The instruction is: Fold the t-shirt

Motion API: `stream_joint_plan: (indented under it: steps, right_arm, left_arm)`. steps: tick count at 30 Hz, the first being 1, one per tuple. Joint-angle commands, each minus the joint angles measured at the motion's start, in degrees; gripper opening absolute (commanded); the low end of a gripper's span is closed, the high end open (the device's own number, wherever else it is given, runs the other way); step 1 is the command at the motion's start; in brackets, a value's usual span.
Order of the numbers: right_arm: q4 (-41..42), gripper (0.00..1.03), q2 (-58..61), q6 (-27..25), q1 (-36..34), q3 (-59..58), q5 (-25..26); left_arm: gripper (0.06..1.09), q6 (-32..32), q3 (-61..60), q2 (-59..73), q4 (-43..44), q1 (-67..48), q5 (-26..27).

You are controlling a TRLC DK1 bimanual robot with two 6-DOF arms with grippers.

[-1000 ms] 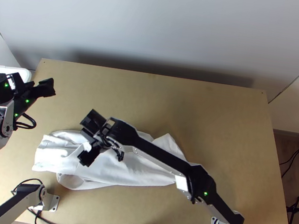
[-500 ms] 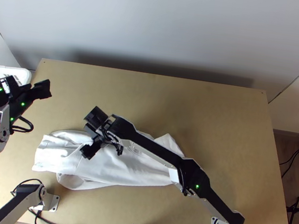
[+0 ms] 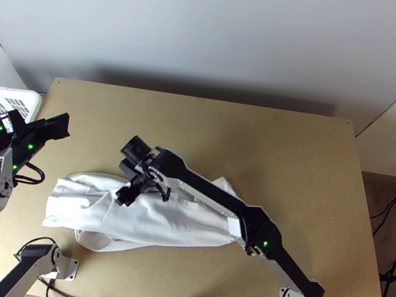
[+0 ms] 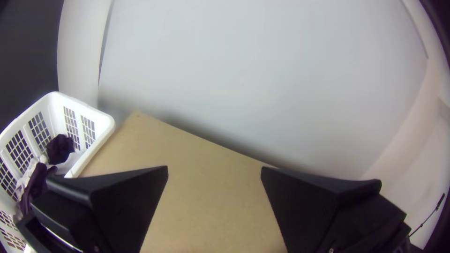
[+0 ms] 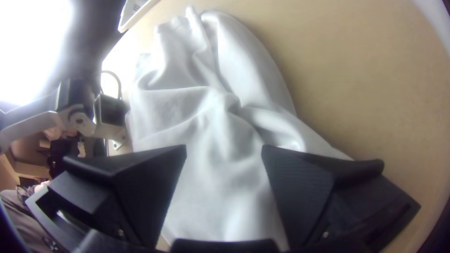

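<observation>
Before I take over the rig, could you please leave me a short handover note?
Left gripper: open and empty, above the table's left side near the white basket.
Right gripper: open over the t-shirt, fingers apart, not clamping it.
T-shirt: white, in a long, wrinkled strip on the near half of the table, bunched toward the left.
Done: shirt is on the table; I can't tell whether any layer is deliberately folded.
Left: smooth it, then finish a neat fold.
</observation>
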Motion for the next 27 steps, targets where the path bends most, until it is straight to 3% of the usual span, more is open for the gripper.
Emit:
stream_joint_plan:
  steps: [1,13,27]
  right_arm:
    - [-0.5,0.99,-1.2,0.0,-1.8,-0.1,-3.8]
    - [-0.2,0.98,-0.5,-0.2,-2.4,0.0,-3.8]
    - [-1.0,0.98,1.3,3.7,-2.8,-0.3,-5.7]
  left_arm:
    - [1.02,-0.4,-0.4,-0.5,0.1,0.1,0.4]
    - [1.02,-0.7,-1.2,-0.8,0.3,0.0,0.4]
    - [1.02,-1.6,-1.4,0.6,0.8,-0.1,0.4]
